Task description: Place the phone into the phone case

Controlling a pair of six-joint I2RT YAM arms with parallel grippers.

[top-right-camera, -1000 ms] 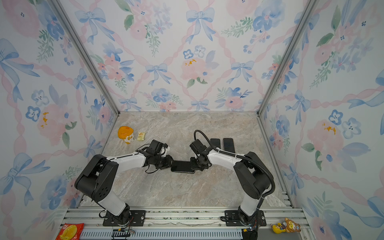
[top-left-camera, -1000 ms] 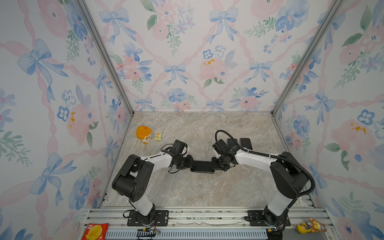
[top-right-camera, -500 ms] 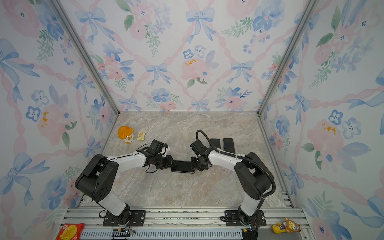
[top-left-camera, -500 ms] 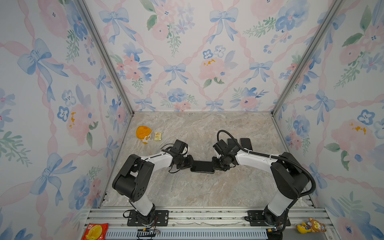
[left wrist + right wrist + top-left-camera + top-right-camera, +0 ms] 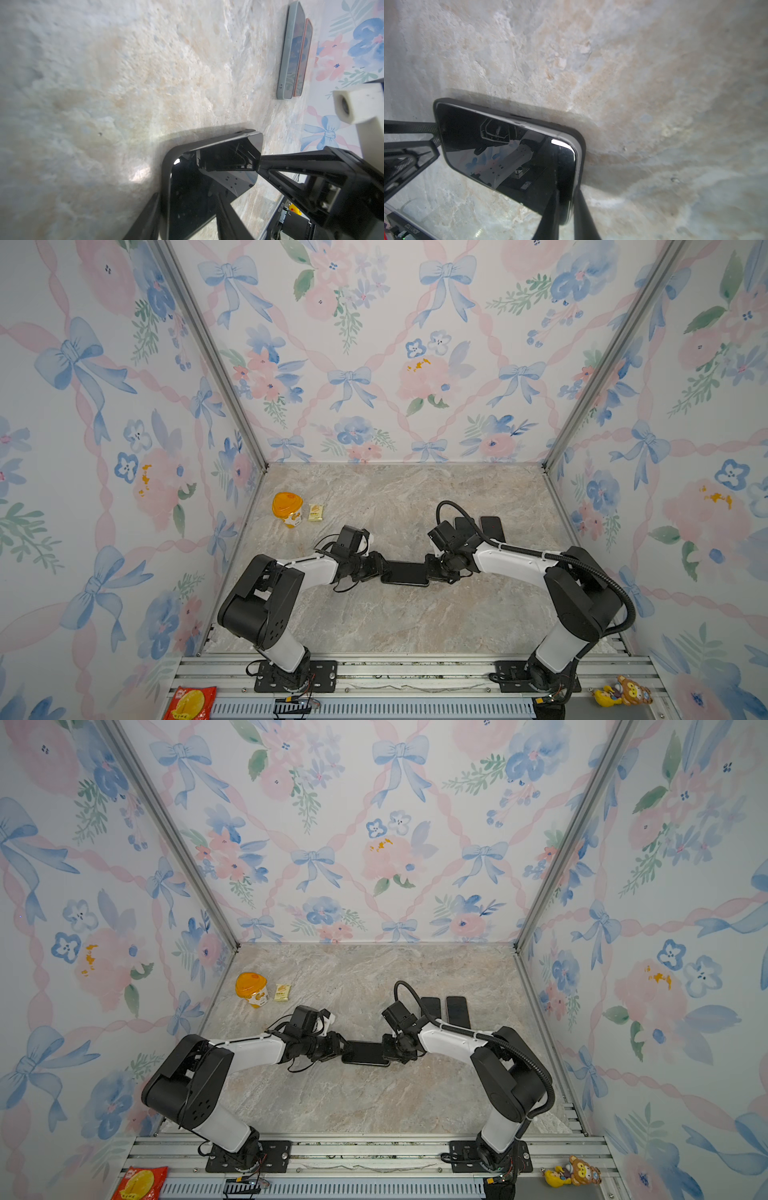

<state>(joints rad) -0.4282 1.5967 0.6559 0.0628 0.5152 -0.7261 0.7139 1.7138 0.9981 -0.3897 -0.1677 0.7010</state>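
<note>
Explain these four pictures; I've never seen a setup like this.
Two robot arms stand at a marble table, each ending in a two-fingered claw. Two pictures look down from overhead; two come from cameras on the arms' wrists, hence the tilted close-ups. Between the arms is a black phone, sitting in a dark phone case. The right claw is pinched shut on one end; the left claw straddles the other, grip unclear. Also there: an orange-lidded cup, a yellow packet and two more phones.

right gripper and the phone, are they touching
Touching. The right wrist view shows the right gripper clamped on the end of the phone, a finger tight against each side, no gap.
</note>
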